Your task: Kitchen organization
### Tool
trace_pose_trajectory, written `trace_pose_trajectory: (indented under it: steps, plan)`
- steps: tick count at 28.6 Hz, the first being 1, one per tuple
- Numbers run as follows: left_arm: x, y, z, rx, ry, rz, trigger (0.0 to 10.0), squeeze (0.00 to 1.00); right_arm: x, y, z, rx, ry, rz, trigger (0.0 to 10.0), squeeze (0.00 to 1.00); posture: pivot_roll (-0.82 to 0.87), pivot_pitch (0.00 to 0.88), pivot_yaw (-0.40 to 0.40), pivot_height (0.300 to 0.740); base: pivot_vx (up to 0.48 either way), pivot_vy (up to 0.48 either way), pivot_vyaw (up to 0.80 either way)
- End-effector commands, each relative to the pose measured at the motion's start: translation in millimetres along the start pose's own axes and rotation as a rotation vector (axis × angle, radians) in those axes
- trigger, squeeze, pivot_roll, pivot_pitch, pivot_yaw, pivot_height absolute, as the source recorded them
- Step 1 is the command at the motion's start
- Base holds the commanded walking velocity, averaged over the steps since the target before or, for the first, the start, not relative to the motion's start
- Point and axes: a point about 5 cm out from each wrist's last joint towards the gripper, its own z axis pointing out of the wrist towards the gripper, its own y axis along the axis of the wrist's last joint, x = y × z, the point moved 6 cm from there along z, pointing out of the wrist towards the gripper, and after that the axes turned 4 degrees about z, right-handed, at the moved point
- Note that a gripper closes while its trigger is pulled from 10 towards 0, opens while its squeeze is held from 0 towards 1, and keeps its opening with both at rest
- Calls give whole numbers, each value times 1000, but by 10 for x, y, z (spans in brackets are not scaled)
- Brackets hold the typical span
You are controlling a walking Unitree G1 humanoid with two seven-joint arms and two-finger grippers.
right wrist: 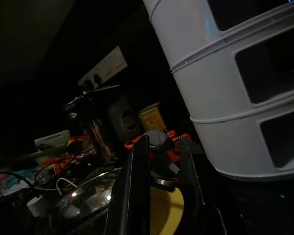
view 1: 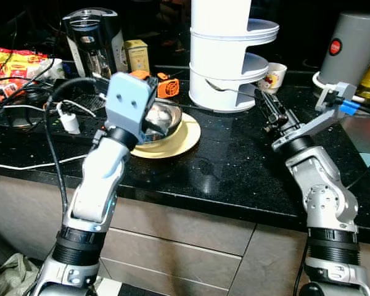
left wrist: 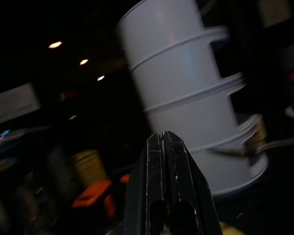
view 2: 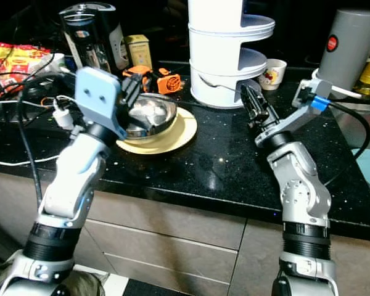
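A steel bowl (view 2: 153, 112) rests on a yellow plate (view 2: 176, 132) on the black counter. My left gripper (view 2: 131, 87) hovers over the bowl's left rim, its fingers (left wrist: 161, 161) shut with nothing between them. A white tiered rack (view 1: 225, 55) stands behind the plate. A metal spoon (view 1: 231, 88) lies level, its bowl in front of the rack. My right gripper (view 1: 263, 96) is at the rack's right side and appears shut on the spoon's handle.
A coffee maker (view 1: 92, 43), a yellow tin (view 1: 137, 55) and an orange tool (view 1: 166, 85) stand at the back left. Cables and a white charger (view 1: 68, 120) sprawl on the left. A mug (view 1: 272, 77) and a grey canister (view 1: 354, 43) sit at the right.
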Motion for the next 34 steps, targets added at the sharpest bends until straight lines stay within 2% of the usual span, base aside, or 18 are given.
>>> trace_pose_trajectory:
  steps: [1, 8, 16, 21, 34]
  plan:
    - [-69, 79, 25, -19, -30, 6, 10000, 0, -28, -9, -5, 0, -12, -9, 10000, 0, 8, 0, 26, 740, 0, 0, -800]
    - [-117, 139, 14, -36, -55, 63, 10000, 0, 7, -47, 24, -8, -6, -9, 10000, 0, 11, 0, 22, 740, 0, 0, -779]
    - [-66, 35, -28, 22, -39, 37, 10000, 0, 13, -40, 44, -21, -9, -22, 10000, 0, 11, 0, 22, 740, 0, 0, 0]
    - [-59, -78, -84, 65, -20, 15, 10000, 0, 47, -88, 51, 2, 4, -59, 10000, 0, 3, 0, 19, 740, 0, -418, 0]
    - [-75, -121, -95, 82, -12, -16, 10000, 0, 79, -116, 77, 21, 12, -92, 10000, 0, -5, 0, 12, 740, 0, -466, 0]
